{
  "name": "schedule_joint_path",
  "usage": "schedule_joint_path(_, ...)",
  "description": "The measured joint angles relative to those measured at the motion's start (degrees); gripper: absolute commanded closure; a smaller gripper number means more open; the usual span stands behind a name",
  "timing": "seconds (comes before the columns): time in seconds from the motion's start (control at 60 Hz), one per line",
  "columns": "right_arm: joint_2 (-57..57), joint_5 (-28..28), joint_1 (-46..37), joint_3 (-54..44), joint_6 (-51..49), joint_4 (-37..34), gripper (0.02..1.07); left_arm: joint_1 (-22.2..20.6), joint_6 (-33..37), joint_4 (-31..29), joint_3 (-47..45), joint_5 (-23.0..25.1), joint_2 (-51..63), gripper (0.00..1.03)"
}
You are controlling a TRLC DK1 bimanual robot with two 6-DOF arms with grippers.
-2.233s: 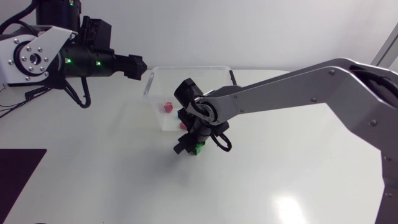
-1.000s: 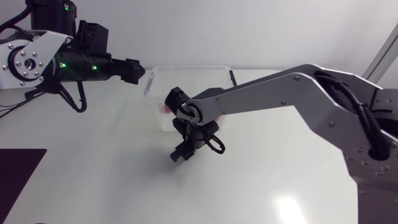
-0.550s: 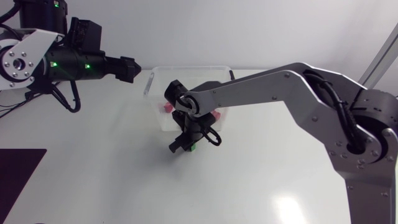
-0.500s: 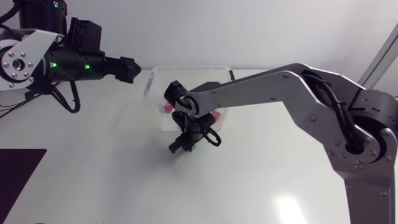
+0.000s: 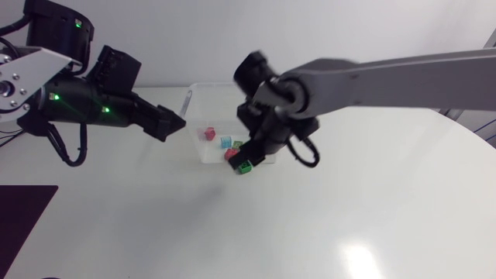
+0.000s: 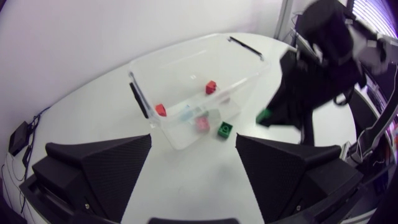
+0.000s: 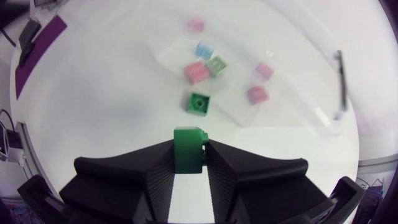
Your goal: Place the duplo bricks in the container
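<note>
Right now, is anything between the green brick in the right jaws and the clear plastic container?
A second green duplo brick lies on the table just ahead of the held green duplo brick, outside the near wall of the transparent plastic container. That wall is the only other barrier; its open top looks unobstructed.

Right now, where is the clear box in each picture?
Head view: the box is in the middle, toward the back, with the right gripper at its front wall.
Left wrist view: straight ahead of the left gripper.
Right wrist view: ahead of the right gripper, past the green brick it holds.
Shared landmark: the right gripper with its green brick, close to the box's long wall.
</note>
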Motion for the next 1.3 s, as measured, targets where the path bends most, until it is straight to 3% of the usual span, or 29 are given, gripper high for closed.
schedule_joint_path(0.167, -6.71, -1.75, -7.10, 3.78, -0.17, -1.14, 0.82, -6.16, 1.75, -2.89, -3.54, 0.55, 0.72, 0.09)
schedule_joint_path(0.4, -5.73, -3.10, -11.17, 9.97, -0.15, 0.79, 0.82, -13.42, -1.33, -0.15, -3.89, -0.92, 10.67, 0.09)
schedule_joint_path(0.733, 7.34, -3.43, -11.76, 19.91, 0.04, 5.05, 0.80, -15.26, -8.61, 10.16, -3.82, -4.50, 19.17, 0.09)
schedule_joint_path(0.767, 9.53, -3.43, -11.98, 21.73, 0.04, 5.05, 0.75, -15.63, -9.22, 11.37, -3.82, -5.18, 19.87, 0.09)
schedule_joint_path(0.817, 11.96, -3.43, -12.09, 23.71, 0.04, 5.07, 0.60, -16.26, -9.68, 12.76, -3.82, -5.60, 20.59, 0.09)
schedule_joint_path(0.9, 14.88, -3.43, -12.37, 25.92, 0.02, 5.07, 0.27, -17.22, -9.79, 14.73, -3.82, -6.45, 21.38, 0.09)
schedule_joint_path(0.95, 15.69, -3.43, -12.41, 26.12, 0.04, 5.09, 0.17, -17.70, -9.92, 15.54, -3.82, -6.67, 21.64, 0.09)
schedule_joint_path(1.1, 12.46, -3.43, -12.66, 20.50, -0.17, 10.29, 0.15, -17.86, -9.90, 16.15, -4.46, -6.86, 21.27, 0.09)
schedule_joint_path(1.3, -5.44, -3.41, -9.66, 0.81, -2.69, 15.41, 0.16, -16.20, -9.90, 16.26, -9.44, -6.84, 14.08, 0.09)
